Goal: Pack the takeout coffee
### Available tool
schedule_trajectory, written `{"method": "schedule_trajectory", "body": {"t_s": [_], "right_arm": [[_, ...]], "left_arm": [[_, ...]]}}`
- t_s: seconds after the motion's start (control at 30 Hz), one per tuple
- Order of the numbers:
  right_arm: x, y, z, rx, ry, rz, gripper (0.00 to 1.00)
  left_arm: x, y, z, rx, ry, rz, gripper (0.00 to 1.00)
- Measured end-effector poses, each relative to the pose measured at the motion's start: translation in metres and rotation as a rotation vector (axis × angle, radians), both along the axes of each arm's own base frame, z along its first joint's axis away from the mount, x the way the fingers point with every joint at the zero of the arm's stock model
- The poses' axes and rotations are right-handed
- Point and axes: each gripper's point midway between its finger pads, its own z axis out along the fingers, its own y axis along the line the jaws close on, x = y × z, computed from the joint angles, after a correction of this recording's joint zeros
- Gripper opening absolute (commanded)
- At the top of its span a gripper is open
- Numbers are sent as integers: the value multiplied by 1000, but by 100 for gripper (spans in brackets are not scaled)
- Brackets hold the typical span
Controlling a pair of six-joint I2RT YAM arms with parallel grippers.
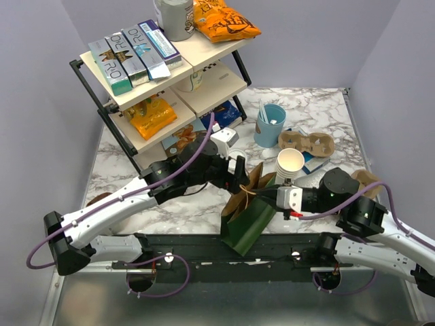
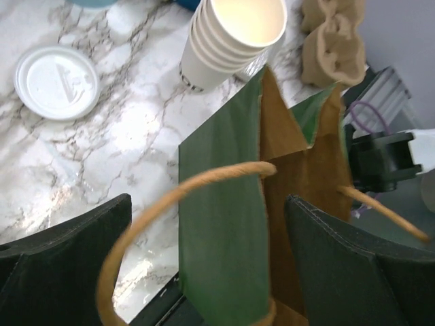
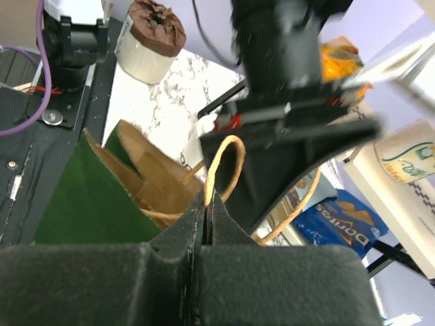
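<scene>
The takeout coffee shows as a round white lid (image 2: pixel 56 81) from above, standing on the marble left of the bag; in the top view it is a white patch (image 1: pixel 238 161) mostly hidden by my left wrist. A green paper bag (image 1: pixel 248 221) with a brown inside hangs open over the table's near edge. My left gripper (image 1: pixel 243 179) is open and hangs over the bag's mouth, one finger on each side of its green wall (image 2: pixel 217 204). My right gripper (image 3: pixel 206 197) is shut on one twine handle (image 3: pixel 221 163) of the bag and holds it up.
A stack of lidless cream cups (image 1: pixel 290 163) stands just behind the bag. A light blue cup with white sticks (image 1: pixel 270 124) and a cardboard drink carrier (image 1: pixel 307 142) lie farther back. A shelf rack (image 1: pixel 156 68) with snacks fills the back left.
</scene>
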Motion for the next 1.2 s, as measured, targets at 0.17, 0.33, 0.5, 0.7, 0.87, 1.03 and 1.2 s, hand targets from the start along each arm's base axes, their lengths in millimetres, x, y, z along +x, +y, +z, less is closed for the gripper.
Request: {"method": "schedule_trajectory", "body": {"t_s": [0.17,0.33,0.5,0.7,0.87,1.03,1.2], "right_arm": [[-3,-4,5,18,-10,1,2],[-3,-6,3,20,-6,-1,6],[-3,-11,-2,39,33,-27,55],[1,-21,9,168,216,-131,100],[27,-32,29,327,583,-384,100],[45,-42,57,447,913,-614,100],[57,-46,39,489,1152,-830,100]], "left_arm": [[-1,-3,-17,39,35,-11,79],[-4,-5,-17,30,42,-28,30],[-9,-9,-20,20,65,-53,0],[10,8,-22,68,42,93,0],[30,33,-7,98,-13,273,0],[32,40,18,99,-78,363,0],[33,40,24,124,-110,421,0]]}}
